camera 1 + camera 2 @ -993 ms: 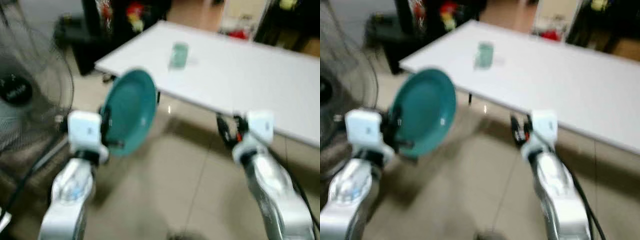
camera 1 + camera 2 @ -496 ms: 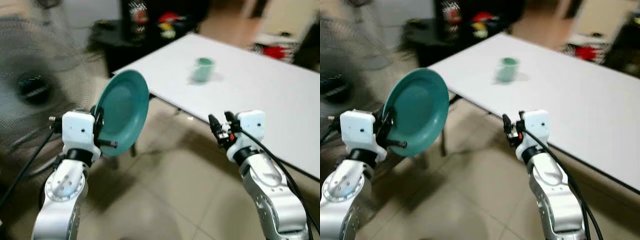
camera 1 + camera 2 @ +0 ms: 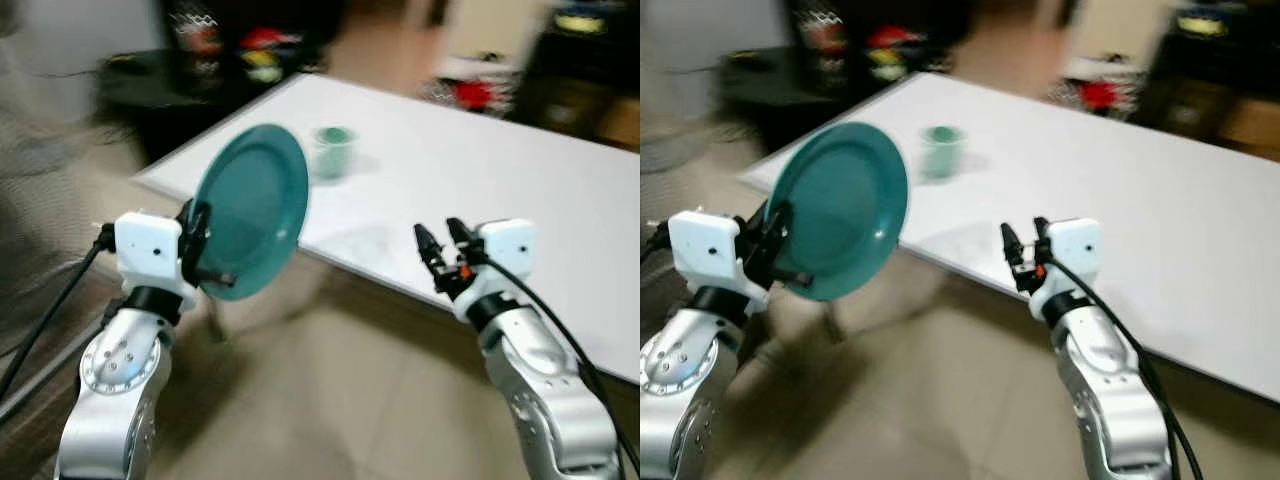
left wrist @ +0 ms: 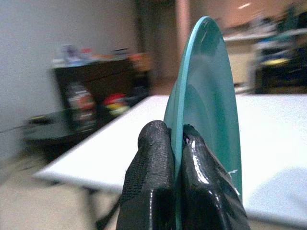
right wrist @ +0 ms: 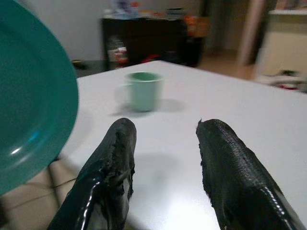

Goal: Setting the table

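A teal plate [image 3: 250, 208] stands on edge in the air, left of the white table [image 3: 480, 190], with my left gripper [image 3: 200, 248] shut on its lower rim; in the left wrist view the fingers [image 4: 153, 172] pinch the plate [image 4: 211, 110]. A pale green cup [image 3: 333, 151] stands upright near the table's left end, also seen as the cup [image 5: 142, 89] in the right wrist view. My right gripper [image 3: 443, 243] hovers open just before the table's near edge, holding nothing; its fingers [image 5: 115, 163] stand apart.
A dark cabinet [image 3: 200, 60] with colourful items stands behind the table's left end. Red objects [image 3: 480, 95] lie on the floor beyond the table. Tiled floor [image 3: 320, 400] stretches between my arms. The picture is blurred by motion.
The camera has shifted and the table now sits nearer. The fan has mostly left the view. Both grippers have moved, the left still holding the plate.
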### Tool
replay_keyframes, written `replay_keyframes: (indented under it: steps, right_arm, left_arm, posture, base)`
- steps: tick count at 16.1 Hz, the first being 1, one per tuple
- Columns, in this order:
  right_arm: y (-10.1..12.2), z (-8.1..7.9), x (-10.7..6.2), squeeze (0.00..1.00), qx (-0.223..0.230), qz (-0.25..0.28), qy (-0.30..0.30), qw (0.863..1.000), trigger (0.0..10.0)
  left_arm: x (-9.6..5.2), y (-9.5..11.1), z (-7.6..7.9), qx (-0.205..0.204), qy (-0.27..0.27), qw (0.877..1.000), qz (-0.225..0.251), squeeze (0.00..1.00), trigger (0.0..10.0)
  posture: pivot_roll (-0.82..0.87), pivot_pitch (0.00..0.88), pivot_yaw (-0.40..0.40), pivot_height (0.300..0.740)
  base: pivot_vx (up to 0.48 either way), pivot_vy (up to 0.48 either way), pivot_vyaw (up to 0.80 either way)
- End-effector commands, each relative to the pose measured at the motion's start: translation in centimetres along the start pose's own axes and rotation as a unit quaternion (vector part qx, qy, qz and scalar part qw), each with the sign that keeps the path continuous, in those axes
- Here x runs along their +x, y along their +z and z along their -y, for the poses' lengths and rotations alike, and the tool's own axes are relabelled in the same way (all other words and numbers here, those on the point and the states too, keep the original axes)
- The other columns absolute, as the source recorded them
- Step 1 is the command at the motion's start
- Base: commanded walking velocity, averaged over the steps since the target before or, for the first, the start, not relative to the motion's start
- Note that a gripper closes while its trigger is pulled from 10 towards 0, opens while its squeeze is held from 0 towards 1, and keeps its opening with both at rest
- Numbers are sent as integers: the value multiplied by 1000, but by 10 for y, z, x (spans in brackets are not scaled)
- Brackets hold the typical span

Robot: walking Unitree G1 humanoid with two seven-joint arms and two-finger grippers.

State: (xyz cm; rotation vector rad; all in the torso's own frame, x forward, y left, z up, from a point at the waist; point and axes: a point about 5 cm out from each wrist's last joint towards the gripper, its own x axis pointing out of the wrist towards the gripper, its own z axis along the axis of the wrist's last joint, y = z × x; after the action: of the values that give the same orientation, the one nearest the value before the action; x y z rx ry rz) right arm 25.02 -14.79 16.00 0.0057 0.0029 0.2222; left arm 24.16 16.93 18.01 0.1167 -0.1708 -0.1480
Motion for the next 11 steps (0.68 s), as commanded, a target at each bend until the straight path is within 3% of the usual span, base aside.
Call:
replay_keyframes:
  steps: [1,9,11]
  right_arm:
    - [2,6,-3,0,-3,7,-8,1000,10000]
    - [8,1,-6,0,24,24,17,999,10000]
    - [9,1,-7,0,29,28,21,999,10000]
  left_arm:
    - [4,9,9,-19,-26,999,26,0,10000]
    - [6,10,9,-33,-61,997,26,0,10000]
    - [6,10,12,-60,-72,995,22,0,10000]
  posture:
    - [27,0,-7,740]
    - [22,0,-2,740]
    - [22,0,0,740]
  base:
    - [428,0,0]
    - [434,0,-85]
    - [422,0,0]
